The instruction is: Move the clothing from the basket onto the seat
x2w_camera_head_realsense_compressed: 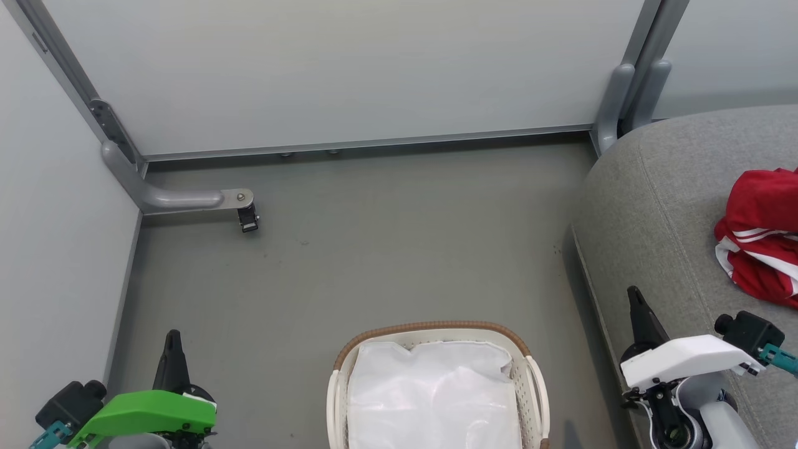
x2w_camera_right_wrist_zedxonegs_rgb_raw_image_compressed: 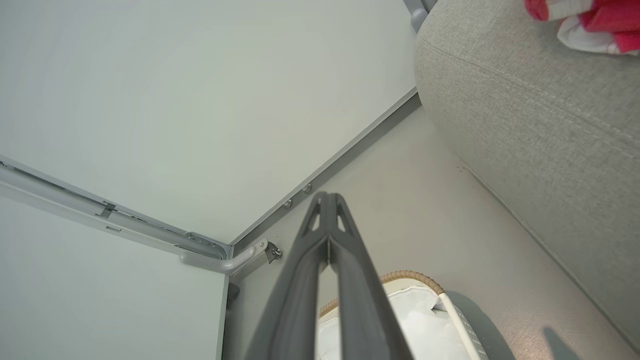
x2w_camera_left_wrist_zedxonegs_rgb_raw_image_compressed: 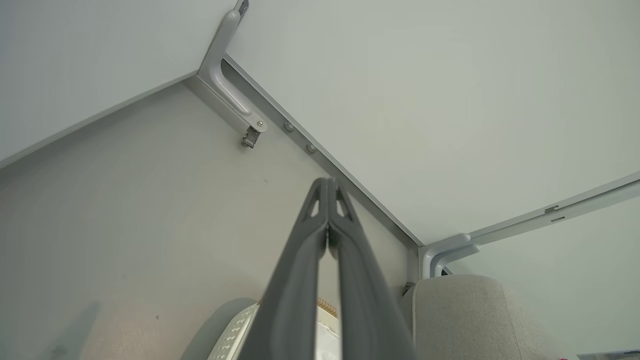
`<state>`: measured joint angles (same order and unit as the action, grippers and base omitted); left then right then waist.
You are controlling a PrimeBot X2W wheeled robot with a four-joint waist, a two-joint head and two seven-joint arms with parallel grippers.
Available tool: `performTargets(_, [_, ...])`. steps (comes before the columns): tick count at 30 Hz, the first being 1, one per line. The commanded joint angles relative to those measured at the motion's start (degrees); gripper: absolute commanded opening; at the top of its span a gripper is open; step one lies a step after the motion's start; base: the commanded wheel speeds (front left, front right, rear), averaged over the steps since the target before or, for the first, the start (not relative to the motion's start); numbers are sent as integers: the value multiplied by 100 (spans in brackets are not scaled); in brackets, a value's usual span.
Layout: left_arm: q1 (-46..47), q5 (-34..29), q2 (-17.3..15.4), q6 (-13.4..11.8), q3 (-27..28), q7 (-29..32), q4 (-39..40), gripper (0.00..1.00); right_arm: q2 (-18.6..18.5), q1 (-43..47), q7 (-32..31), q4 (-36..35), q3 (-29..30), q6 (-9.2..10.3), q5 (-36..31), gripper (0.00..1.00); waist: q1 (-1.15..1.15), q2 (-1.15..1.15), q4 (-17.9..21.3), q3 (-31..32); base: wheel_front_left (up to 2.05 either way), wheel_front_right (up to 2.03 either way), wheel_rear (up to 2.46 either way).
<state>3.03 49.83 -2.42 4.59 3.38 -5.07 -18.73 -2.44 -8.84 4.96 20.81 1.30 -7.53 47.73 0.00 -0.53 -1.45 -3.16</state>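
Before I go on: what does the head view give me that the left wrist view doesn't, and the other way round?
Extra in the head view: the red clothing lying on the seat, the right gripper, and the white sheet covering the inside of the basket. Extra in the left wrist view: a close look at the left gripper, fingers shut tip to tip, holding nothing. Shared: basket, seat, grey floor, wall panels, the castor bracket in the corner.
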Motion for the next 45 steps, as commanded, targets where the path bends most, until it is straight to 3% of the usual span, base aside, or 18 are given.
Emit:
performTargets(1, [167, 185, -36, 44, 31, 49, 94, 0, -33, -12, -43, -108, 39, 3, 208, 0, 0, 18, 3, 6, 0, 0, 0])
performTargets(45, [319, 2700, -54, 206, 219, 751, 320, 0, -49, 153, -743, -463, 352, 4, 2836, 0, 0, 37, 78, 166, 0, 0, 0])
